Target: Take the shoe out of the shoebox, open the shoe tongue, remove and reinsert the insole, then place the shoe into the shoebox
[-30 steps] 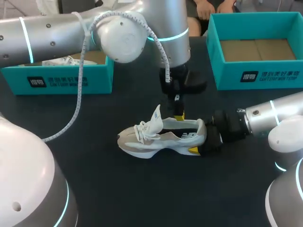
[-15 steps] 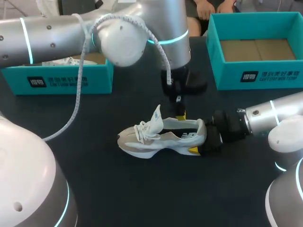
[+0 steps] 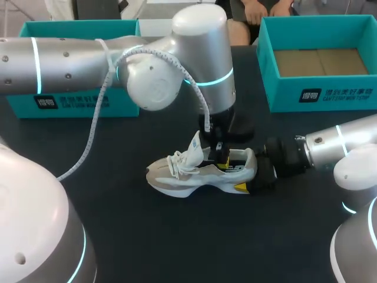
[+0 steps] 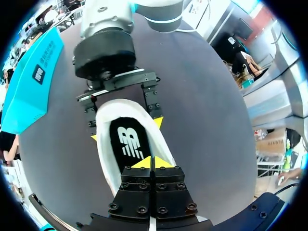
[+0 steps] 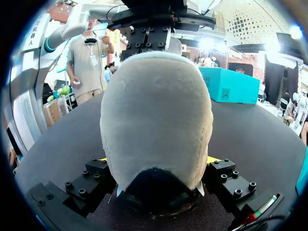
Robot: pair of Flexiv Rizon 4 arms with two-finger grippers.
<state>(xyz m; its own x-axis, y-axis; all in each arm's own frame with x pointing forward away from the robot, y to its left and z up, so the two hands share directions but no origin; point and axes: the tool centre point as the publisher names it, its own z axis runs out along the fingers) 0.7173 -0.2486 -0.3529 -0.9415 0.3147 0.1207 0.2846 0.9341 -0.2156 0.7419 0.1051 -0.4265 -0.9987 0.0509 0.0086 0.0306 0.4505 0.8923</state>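
- While the shoe [image 3: 200, 172] lay on its sole on the dark table [image 3: 147, 236], toe toward the left arm's side, both grippers were at its heel end.
- Right gripper [image 3: 248, 172] came in low from the right and was clamped across the back of the heel. One yellow tip pressed each side of the pale heel cup, which filled the space between the fingers in the right wrist view.
- Left gripper [image 4: 154, 162] hung straight down over the shoe's opening, just ahead of the right gripper.
- Its two fingers were pressed together, the yellow tips meeting in a point. They were coming down into the opening, over the black insole [image 4: 126, 144].
- Whether the tips pinched the insole's edge could not be told; nothing showed between them.
- Insole lay flat inside the shoe, its white logo showing between the two grippers in the left wrist view.
- Tongue [image 3: 195, 144] stood up and forward, away from the opening, just beside the left gripper, with the white laces [image 3: 177, 162] bunched loosely ahead of it.
- One teal shoebox [image 3: 76, 101] stood at the table's far left, partly behind the left arm. A second teal shoebox [image 3: 321, 94] stood at the far right, with its brown cardboard floor showing.
- Shoe sat between the two boxes, well apart from both.
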